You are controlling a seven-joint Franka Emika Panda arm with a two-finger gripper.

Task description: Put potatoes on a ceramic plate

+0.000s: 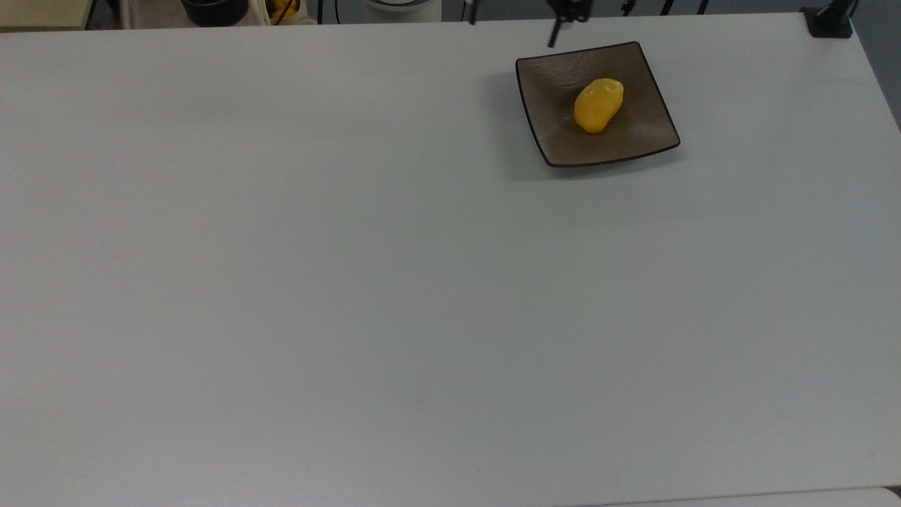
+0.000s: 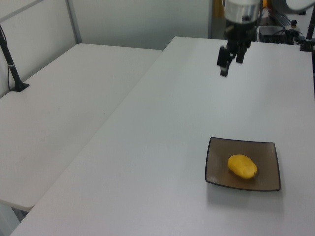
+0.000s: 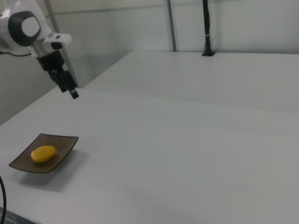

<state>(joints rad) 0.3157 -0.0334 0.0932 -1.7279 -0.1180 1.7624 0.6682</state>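
The yellow potato lies by itself in the middle of the square brown ceramic plate, near the far right of the table in the top view. It is free of the gripper. The left view shows the potato on the plate at the lower right, and my gripper hangs high above the table, well behind the plate, open and holding nothing. In the right view the gripper is up in the air above and behind the plate with the potato. Two dark fingertips poke in at the top view's upper edge.
A second white table adjoins on the left view's left, with a black pole clamped to it. A black clamp base sits at the top view's far right corner. A dark bowl and clutter lie beyond the far edge.
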